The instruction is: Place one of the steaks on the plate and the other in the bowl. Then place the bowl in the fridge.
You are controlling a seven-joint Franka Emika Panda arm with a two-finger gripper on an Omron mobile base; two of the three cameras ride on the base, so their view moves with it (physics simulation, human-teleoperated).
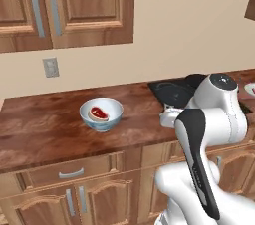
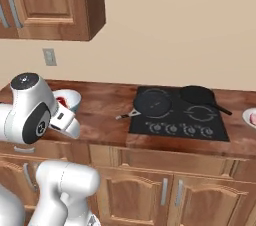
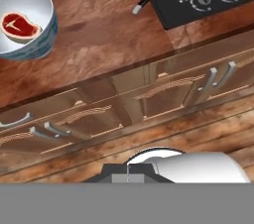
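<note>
Bowl point(image 1: 101, 114) w/ one steak point(image 1: 98, 113) inside sits on the worktop point(image 1: 45, 129), well left of the cooktop point(image 2: 177, 115) and off to the arm's left, apart from the tool point(image 3: 127, 176), which is clenched on nothing, so next reach goes left.

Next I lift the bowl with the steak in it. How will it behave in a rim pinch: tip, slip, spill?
The bowl looks deep and rigid with a smooth glazed wall, so a rim pinch may slip. Held by one side, it will probably tilt. The steak lies low inside, off-centre, so it will likely slide rather than spill. It sits on open counter, so nothing crowds it.
</note>
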